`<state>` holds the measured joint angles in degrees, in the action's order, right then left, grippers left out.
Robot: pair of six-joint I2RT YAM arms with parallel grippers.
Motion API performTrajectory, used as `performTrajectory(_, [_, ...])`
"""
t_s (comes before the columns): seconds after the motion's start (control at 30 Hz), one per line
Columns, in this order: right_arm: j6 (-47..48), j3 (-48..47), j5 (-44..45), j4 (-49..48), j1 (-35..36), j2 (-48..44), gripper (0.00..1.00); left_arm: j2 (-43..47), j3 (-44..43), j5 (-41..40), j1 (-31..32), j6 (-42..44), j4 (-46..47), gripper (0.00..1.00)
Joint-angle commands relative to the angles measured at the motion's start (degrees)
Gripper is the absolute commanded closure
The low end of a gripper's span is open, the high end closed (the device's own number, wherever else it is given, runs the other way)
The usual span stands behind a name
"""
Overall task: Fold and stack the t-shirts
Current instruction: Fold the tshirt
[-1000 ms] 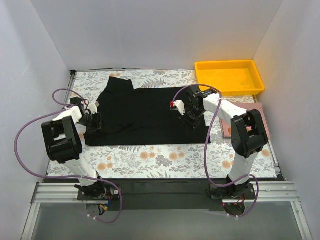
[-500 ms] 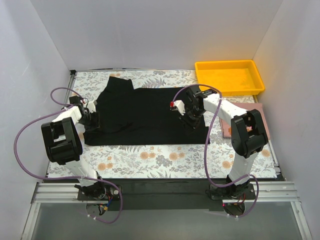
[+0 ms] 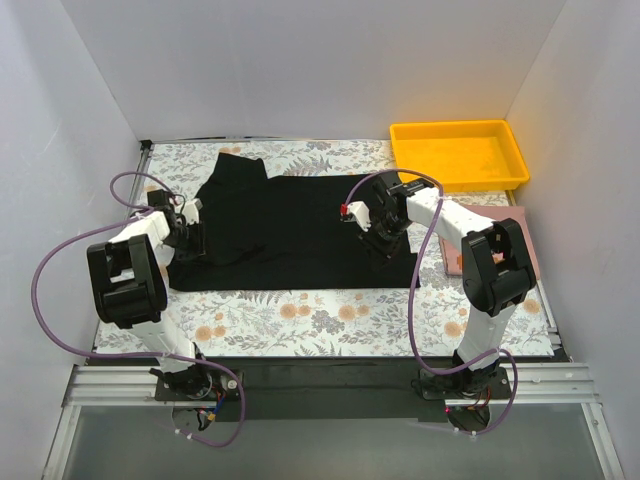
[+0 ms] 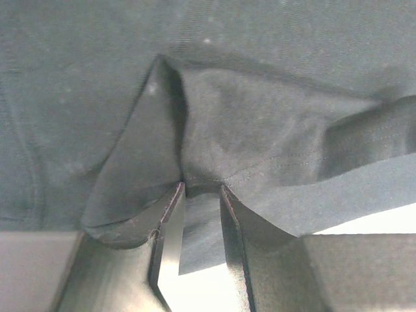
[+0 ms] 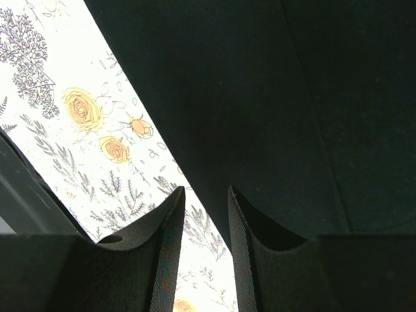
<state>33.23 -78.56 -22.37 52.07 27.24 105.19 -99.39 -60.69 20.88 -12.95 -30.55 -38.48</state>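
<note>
A black t-shirt lies spread on the floral table, one sleeve pointing to the back left. My left gripper is at the shirt's left edge. In the left wrist view its jaws stand a narrow gap apart, and a flap of the hem hangs between them, with the cloth bunched in a fold at the fingertips. My right gripper is low over the shirt's near right part. In the right wrist view it is open, straddling the shirt's edge, with the table's pattern showing through the gap.
A yellow tray stands at the back right. A pinkish book lies by the right wall, partly behind the right arm. The floral tablecloth shows bare in front of the shirt.
My left gripper has shifted slightly toward the back and right along the shirt's left edge, and its jaws have narrowed. The right arm has stayed put.
</note>
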Motion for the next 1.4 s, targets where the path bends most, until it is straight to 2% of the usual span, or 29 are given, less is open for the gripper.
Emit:
performTrajectory(0.0, [0.61, 0.43, -0.04, -0.22, 0.18, 0.37, 0.61, 2.54, -0.75, 1.09, 0.82, -0.48, 0.60, 0.74])
performTrajectory(0.1, [0.52, 0.17, -0.13, -0.22, 0.18, 0.46, 0.61, 2.28, -1.01, 1.00, 0.82, -0.74, 0.51, 0.83])
performTrajectory(0.2, [0.60, 0.25, 0.04, -0.22, 0.18, 0.37, 0.61, 2.80, -1.80, 1.44, 0.82, -1.09, 0.77, 1.00])
performTrajectory(0.4, [0.96, 0.78, 0.31, -0.22, 0.18, 0.46, 0.61, 1.75, -8.20, 6.61, 0.91, -3.55, 2.26, 1.00])
performTrajectory(0.7, [1.04, 1.57, 0.66, -0.39, 0.18, -0.07, 0.61, -8.70, -18.59, 13.74, 0.91, -10.23, 7.10, 1.00])
performTrajectory(0.77, [1.04, 1.75, 0.75, -0.39, 0.26, 0.02, 0.61, -9.93, -19.29, 16.81, 1.00, -12.07, 9.46, 0.91])
performTrajectory(0.83, [1.04, 1.84, 0.93, -0.39, 0.18, -0.16, 0.61, -10.12, -18.95, 19.09, 1.00, -15.15, 11.75, 0.73])
performTrajectory(0.87, [1.04, 1.84, 1.19, -0.39, 0.26, -0.24, 0.61, -9.86, -18.86, 19.28, 0.91, -15.85, 12.28, 0.71])
performTrajectory(1.0, [1.75, 2.54, 3.20, -0.57, 0.09, -1.47, 0.61, -4.70, -16.93, 15.25, 0.65, -13.24, 12.29, 0.69])
performTrajectory(1.07, [2.18, 2.71, 3.91, -1.09, -0.17, -1.65, 0.61, -1.34, -14.30, 11.66, 0.47, -8.41, 11.16, 0.68])
performTrajectory(1.23, [2.54, 2.80, 6.98, -3.99, -0.35, 0.89, 0.62, 1.13, -13.41, 6.63, 0.56, 5.20, -3.85, 0.67])
performTrajectory(1.37, [2.80, 4.47, 9.01, -6.02, -0.26, 3.53, 0.63, 0.87, -8.67, 1.71, 0.56, 10.05, -6.61, 0.68])
